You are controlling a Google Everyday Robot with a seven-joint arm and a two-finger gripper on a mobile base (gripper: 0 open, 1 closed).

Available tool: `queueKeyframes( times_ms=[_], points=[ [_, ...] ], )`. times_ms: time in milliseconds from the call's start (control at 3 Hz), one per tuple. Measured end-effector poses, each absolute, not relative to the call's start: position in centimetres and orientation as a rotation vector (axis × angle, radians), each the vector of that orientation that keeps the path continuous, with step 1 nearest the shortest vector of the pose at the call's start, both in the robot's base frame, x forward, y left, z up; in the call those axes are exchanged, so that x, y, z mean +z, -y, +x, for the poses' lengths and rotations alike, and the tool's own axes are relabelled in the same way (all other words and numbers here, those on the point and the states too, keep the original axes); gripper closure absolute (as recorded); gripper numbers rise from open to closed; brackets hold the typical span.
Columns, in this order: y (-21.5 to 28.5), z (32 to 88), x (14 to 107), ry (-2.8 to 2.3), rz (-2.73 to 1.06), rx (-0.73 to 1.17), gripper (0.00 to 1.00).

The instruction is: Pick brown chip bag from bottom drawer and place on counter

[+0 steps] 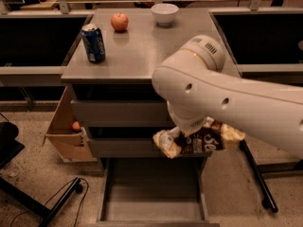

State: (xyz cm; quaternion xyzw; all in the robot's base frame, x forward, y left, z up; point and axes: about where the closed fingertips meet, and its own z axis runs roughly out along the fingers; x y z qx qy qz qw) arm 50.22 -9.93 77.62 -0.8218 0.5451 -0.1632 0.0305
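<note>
Camera view, from where I stand: the big white arm reaches in from the right, and its claw, tucked under the wrist, is clenched on the brown chip bag. The bag hangs in the air in front of the middle drawer, above the open bottom drawer, which looks bare now. So the pick looks done, and what remains is the carry up to the desk.

To my eye, the bag's crumpled ends droop on both sides of the grip. It should go straight up until the lowest corner is well above the desk's front edge, and only then move forward, or it could snag on the lip. For a landing spot, the blue can stands at the left, and the apple and white bowl sit at the back. The middle front of the desk is bare and nearest. The claw should lower until the bag rests flat before letting go, since foil slides easily.
</note>
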Motion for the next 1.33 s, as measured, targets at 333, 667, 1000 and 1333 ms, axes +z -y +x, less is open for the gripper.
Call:
queueKeyframes(
  times_ms=[333, 667, 1000, 1333],
  points=[
    [11.8, 51.4, 83.1, -1.661, -2.562, -0.542, 1.00],
    [12.7, 53.7, 88.7, -1.642, -2.590, -0.617, 1.00],
    [12.9, 57.6, 95.2, -1.575, -2.592, -0.759, 1.00],
    [12.8, 60.3, 98.3, -1.480, -2.593, -0.865, 1.00]
  ],
)
